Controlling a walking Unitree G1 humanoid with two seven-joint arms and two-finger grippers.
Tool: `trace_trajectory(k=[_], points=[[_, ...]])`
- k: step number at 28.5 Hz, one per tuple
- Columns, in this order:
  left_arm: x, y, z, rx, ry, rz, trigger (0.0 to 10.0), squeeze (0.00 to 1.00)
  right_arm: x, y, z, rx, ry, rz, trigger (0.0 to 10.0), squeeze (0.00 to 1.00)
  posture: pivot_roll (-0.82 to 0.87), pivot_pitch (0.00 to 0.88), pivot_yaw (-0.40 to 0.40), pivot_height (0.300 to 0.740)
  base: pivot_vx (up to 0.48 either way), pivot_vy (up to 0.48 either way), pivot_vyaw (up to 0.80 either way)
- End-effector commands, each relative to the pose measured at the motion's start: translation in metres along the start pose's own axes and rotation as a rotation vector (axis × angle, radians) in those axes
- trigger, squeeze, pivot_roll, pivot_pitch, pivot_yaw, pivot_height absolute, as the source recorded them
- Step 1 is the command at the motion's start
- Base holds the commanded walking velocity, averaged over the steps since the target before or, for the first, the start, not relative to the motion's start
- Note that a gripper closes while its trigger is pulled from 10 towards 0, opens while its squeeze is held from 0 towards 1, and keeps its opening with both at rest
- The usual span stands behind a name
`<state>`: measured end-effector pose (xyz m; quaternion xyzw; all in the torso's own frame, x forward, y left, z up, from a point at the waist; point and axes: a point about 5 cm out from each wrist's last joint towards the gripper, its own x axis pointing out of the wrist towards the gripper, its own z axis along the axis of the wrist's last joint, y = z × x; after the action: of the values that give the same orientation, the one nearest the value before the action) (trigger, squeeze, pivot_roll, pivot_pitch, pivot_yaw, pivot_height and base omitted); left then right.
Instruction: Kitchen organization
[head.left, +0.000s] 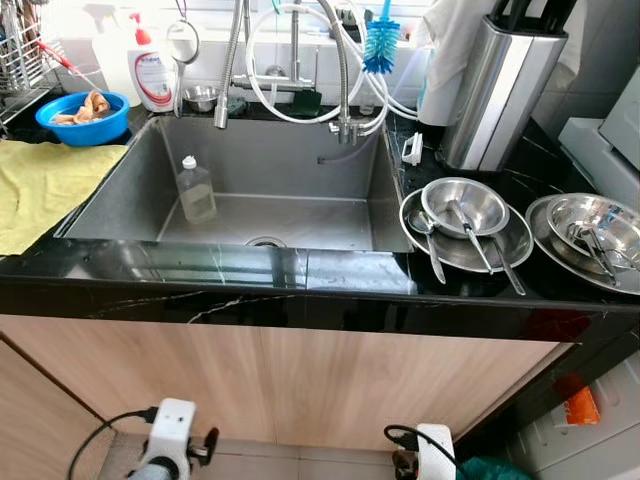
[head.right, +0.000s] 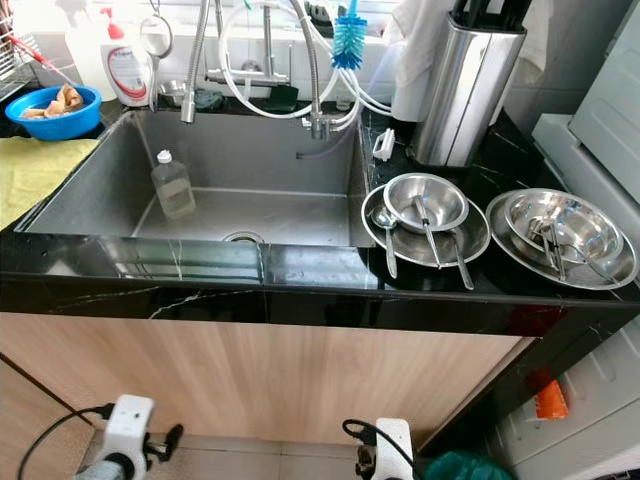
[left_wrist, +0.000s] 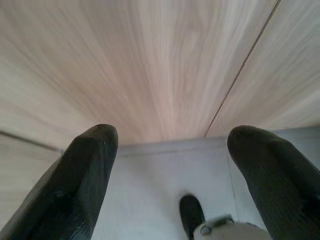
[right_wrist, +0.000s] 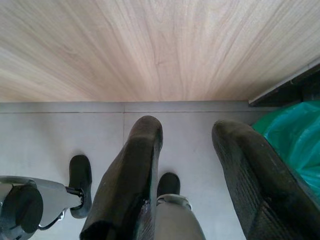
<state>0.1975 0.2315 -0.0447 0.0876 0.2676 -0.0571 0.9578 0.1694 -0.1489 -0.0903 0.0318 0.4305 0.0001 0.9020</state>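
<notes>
The steel bowl (head.left: 465, 205) sat on a plate (head.left: 510, 245) on the counter (head.left: 300, 290), just right of the sink (head.left: 250, 190). I judged it light, stiff and slippery, best gripped at the rim. My left gripper (left_wrist: 170, 150) and right gripper (right_wrist: 192, 145) hung below, open and empty.

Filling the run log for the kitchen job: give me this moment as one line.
stage: facing sink, nothing grasped | left gripper: open, low by cabinet | right gripper: open, low | sink: bottle standing | counter right: steel bowls with spoons on plates
</notes>
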Motion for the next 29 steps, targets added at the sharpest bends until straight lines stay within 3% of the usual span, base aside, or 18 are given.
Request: trace_trajectory(k=[1, 5, 7, 8, 11, 15, 21, 27, 29], points=[[-0.002, 0.002, 0.005, 0.009, -0.048, -0.016, 10.0, 0.00, -0.001, -0.001, -0.002, -0.007, -0.005, -0.008, 10.0, 0.00, 0.08, 0.000, -0.045, 0.740, 0.000, 0.000, 0.00], [-0.011, 0.006, 0.012, 0.028, -0.124, -0.017, 10.0, 0.00, -0.001, -0.001, -0.002, -0.045, -0.006, -0.021, 10.0, 0.00, 0.07, 0.000, -0.034, 0.740, 0.000, 0.000, 0.00], [-0.019, 0.007, 0.018, 0.057, -0.177, -0.019, 10.0, 0.00, -0.011, -0.019, -0.009, -0.050, -0.117, -0.042, 10.0, 0.00, 0.07, 0.000, -0.032, 0.740, 0.000, 0.000, 0.00], [-0.021, 0.008, 0.018, 0.053, -0.183, -0.015, 10.0, 0.00, -0.023, -0.031, -0.012, -0.048, -0.222, -0.044, 10.0, 0.00, 0.07, 0.000, -0.031, 0.740, 0.000, 0.000, 0.00], [-0.028, 0.009, 0.019, 0.048, -0.195, -0.008, 10.0, 0.00, -0.053, -0.045, -0.017, -0.068, -0.373, -0.051, 10.0, 0.00, 0.07, 0.000, -0.031, 0.740, 0.000, 0.000, 0.00], [-0.037, 0.008, 0.013, 0.045, -0.181, -0.006, 10.0, 0.00, -0.060, -0.048, -0.023, -0.075, -0.377, -0.070, 10.0, 0.00, 0.06, 0.000, -0.031, 0.740, 0.000, 0.000, 0.00], [-0.050, 0.008, 0.009, 0.042, -0.159, 0.005, 10.0, 0.00, -0.067, -0.064, -0.044, -0.076, -0.318, -0.123, 10.0, 0.00, 0.06, 0.000, -0.029, 0.740, 0.000, 0.000, 0.00], [-0.060, 0.022, 0.022, 0.028, -0.218, 0.109, 10.0, 0.00, -0.079, -0.077, -0.037, -0.129, -0.395, -0.174, 10.0, 0.00, 0.05, 0.000, -0.034, 0.740, 0.000, 0.000, 0.00], [-0.061, 0.033, 0.033, -0.004, -0.268, 0.192, 10.0, 0.00, -0.081, -0.084, -0.027, -0.153, -0.455, -0.205, 10.0, 0.00, 0.05, 0.000, -0.039, 0.740, 0.000, 0.000, 0.00]])
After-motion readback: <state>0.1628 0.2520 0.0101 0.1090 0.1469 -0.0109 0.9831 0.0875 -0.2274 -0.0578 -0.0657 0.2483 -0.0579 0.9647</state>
